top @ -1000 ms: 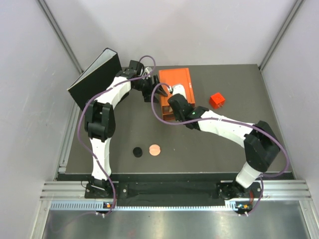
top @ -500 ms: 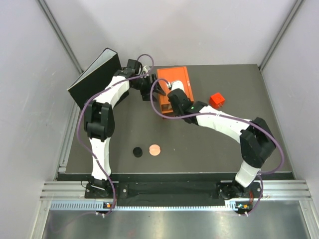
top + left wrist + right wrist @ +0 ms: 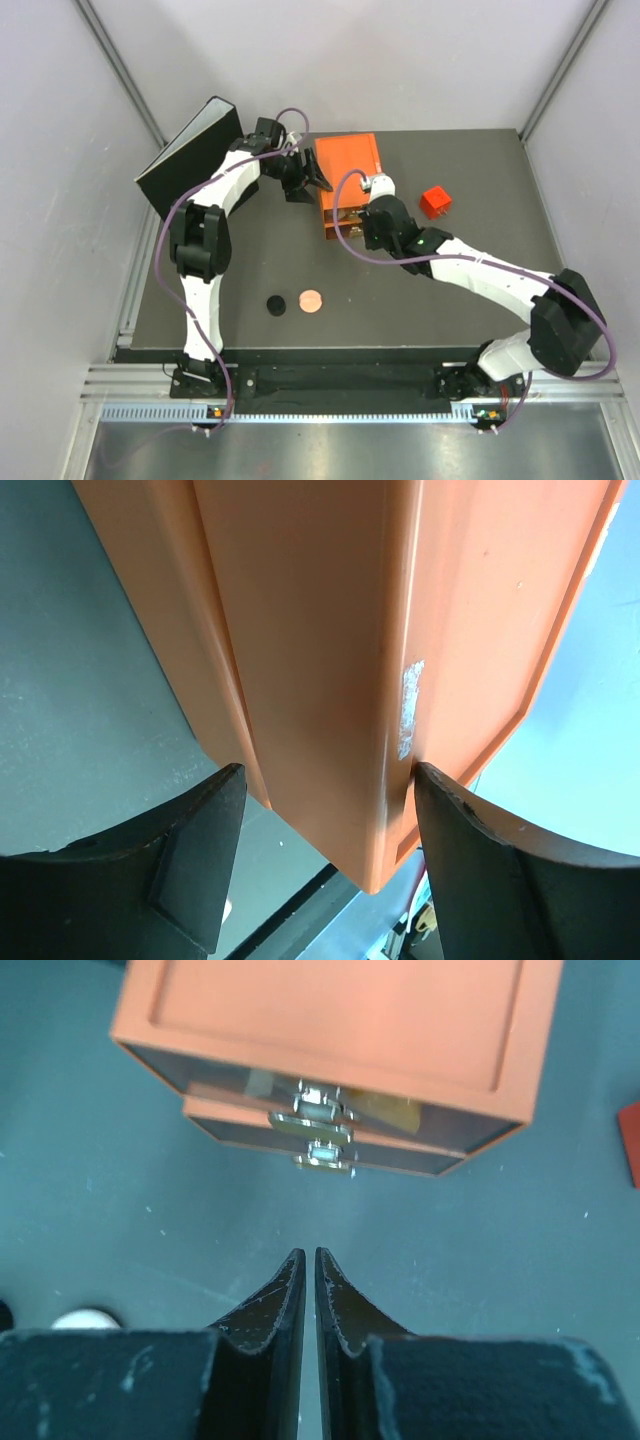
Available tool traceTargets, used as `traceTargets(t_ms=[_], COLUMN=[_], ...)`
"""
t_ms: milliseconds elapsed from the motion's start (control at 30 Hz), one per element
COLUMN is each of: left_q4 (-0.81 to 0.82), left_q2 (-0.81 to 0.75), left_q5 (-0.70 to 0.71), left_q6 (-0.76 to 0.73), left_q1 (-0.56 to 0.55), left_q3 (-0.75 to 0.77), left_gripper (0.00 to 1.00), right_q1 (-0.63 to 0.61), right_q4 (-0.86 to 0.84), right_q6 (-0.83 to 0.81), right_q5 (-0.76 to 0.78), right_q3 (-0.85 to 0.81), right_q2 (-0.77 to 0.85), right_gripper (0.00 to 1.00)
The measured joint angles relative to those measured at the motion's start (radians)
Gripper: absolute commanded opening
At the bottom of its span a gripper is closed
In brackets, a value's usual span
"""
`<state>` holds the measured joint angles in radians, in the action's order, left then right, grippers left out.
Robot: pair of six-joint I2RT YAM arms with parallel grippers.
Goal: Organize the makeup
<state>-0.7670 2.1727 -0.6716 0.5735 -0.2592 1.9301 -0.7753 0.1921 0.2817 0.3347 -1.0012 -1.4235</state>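
Top external view shows the dark table (image 3: 450, 300) filling the middle of the frame, with a black board (image 3: 190, 150) leaning at its upper left. The orange box (image 3: 348, 160) lies at upper centre, its top closed over two drawers. From the right wrist view the two clear-fronted drawers sit one above the other under the top, each with a metal handle (image 3: 318, 1110), and something yellowish shows inside, which I cannot identify. The left gripper (image 3: 315, 180) is at the left corner of the box, and in its own wrist view the two fingers (image 3: 200, 850) stand wide apart on both sides of that corner, pressing on it. The right gripper (image 3: 308, 1255) is just below the box front, its fingers brought nearly together with nothing between them. A red cube (image 3: 435, 202) sits right of the box. The black round disc (image 3: 276, 304) and the pinkish-copper round disc (image 3: 311, 300) lie side by side at lower centre, well apart from the box.
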Motion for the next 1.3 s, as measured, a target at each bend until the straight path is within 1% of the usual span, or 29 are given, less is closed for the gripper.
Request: traceTargets(t_ms=[133, 233, 267, 367, 433, 467, 533, 633, 733, 800, 900, 1000, 1067, 1133, 1167, 1200, 1300], left_q4=[-0.002, -0.001, -0.001, 0.0, 0.002, 0.004, 0.008, 0.026, 0.096, 0.164, 0.245, 0.342, 0.391, 0.406, 0.405, 0.402, 0.375], left_q2=[0.002, 0.001, 0.001, 0.001, 0.001, 0.0, 0.0, -0.003, -0.028, -0.062, -0.108, -0.12, -0.121, -0.121, -0.121, -0.12, -0.116], left_q5=[0.0, 0.001, 0.002, 0.004, 0.005, 0.005, 0.003, -0.005, -0.03, -0.048, -0.087, -0.15, -0.181, -0.192, -0.195, -0.197, -0.193], left_q6=[-0.002, -0.005, -0.009, -0.022, -0.035, -0.047, -0.07, -0.108, -0.119, -0.109, -0.084, -0.045, -0.026, -0.023, -0.025, -0.028, -0.053], left_q1=[0.0, 0.0, 0.0, 0.0, 0.0, 0.0, 0.002, 0.01, 0.035, 0.056, 0.111, 0.182, 0.216, 0.235, 0.238, 0.237, 0.222], left_q3=[0.002, 0.002, 0.002, 0.002, 0.004, 0.004, 0.004, -0.001, -0.056, -0.122, -0.187, -0.195, -0.196, -0.195, -0.192, -0.19, -0.17], left_gripper=[0.73, 0.74, 0.74, 0.75, 0.77, 0.78, 0.81, 0.84, 0.87, 0.87, 0.85, 0.83, 0.79, 0.79, 0.77, 0.76, 0.75], right_q1=[0.002, 0.015, 0.025, 0.063, 0.103, 0.123, 0.163, 0.237, 0.305, 0.341, 0.389, 0.42, 0.432, 0.439, 0.442, 0.444, 0.457], right_q4=[-0.008, 0.009, 0.021, 0.053, 0.064, 0.064, 0.074, 0.101, 0.116, 0.127, 0.142, 0.166, 0.174, 0.178, 0.177, 0.177, 0.172], right_q6=[0.007, 0.01, 0.011, 0.024, 0.032, 0.036, 0.038, 0.035, 0.033, 0.037, 0.054, 0.073, 0.089, 0.106, 0.114, 0.119, 0.139], right_q5=[0.011, 0.013, 0.013, 0.008, -0.001, -0.005, -0.021, -0.06, -0.102, -0.133, -0.182, -0.222, -0.245, -0.271, -0.281, -0.291, -0.331], right_q3=[-0.005, -0.045, -0.069, -0.163, -0.24, -0.273, -0.334, -0.46, -0.566, -0.611, -0.651, -0.685, -0.705, -0.716, -0.716, -0.716, -0.727], right_q2=[0.036, 0.039, 0.038, 0.026, 0.01, 0.0, -0.023, -0.1, -0.198, -0.257, -0.348, -0.427, -0.468, -0.493, -0.5, -0.502, -0.517], right_gripper=[0.08, 0.09, 0.14, 0.39, 0.45, 0.51, 0.53, 0.55, 0.56, 0.56, 0.57, 0.57, 0.59, 0.59, 0.6, 0.62, 0.63])
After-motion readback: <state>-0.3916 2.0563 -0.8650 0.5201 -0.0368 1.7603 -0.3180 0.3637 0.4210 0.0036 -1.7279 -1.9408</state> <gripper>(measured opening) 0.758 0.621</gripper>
